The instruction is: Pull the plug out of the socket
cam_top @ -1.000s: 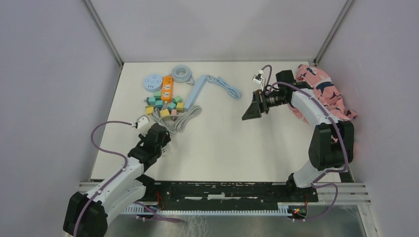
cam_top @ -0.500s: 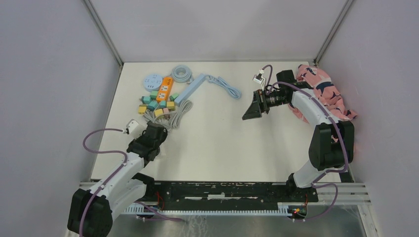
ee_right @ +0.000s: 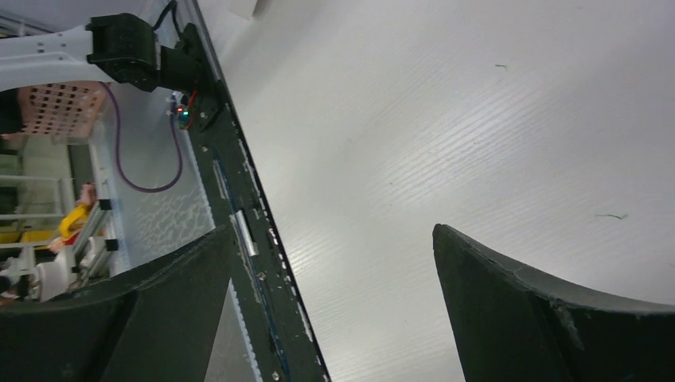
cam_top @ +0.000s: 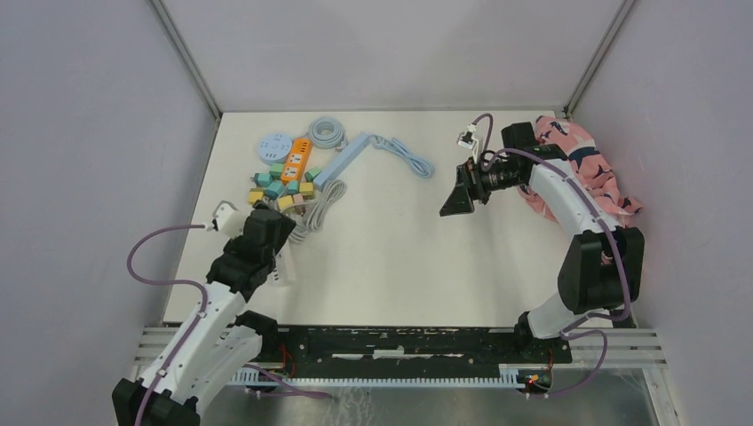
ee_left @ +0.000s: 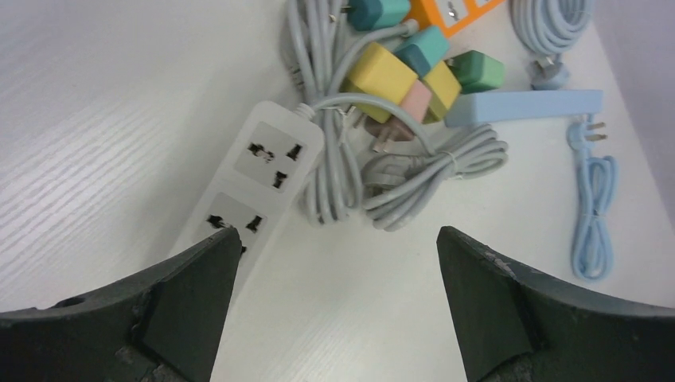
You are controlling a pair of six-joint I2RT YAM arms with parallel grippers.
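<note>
A white socket strip (ee_left: 259, 179) lies just beyond my left gripper (ee_left: 338, 263), whose jaws stand wide open over bare table with nothing between them. Both sockets that show on the strip have no plug in them. Its grey cable (ee_left: 414, 171) is bundled beside it, with a loose pronged plug (ee_left: 388, 139) lying on the bundle. Coloured cube plugs, among them yellow (ee_left: 380, 76), teal (ee_left: 422, 49) and green (ee_left: 476, 70), cluster by an orange socket strip (cam_top: 298, 161). My right gripper (cam_top: 455, 202) hangs open above the table's right half, holding nothing.
A light blue power strip (cam_top: 344, 160) with its cord, a coiled cable (cam_top: 327, 133) and a round blue socket (cam_top: 272, 146) sit at the back left. A pink patterned cloth (cam_top: 586, 169) lies at the right edge. Walls enclose three sides.
My left gripper has opened and risen higher above the table, with only a slight shift toward the back. The cluster and orange strip shifted slightly. The right arm barely moved.
</note>
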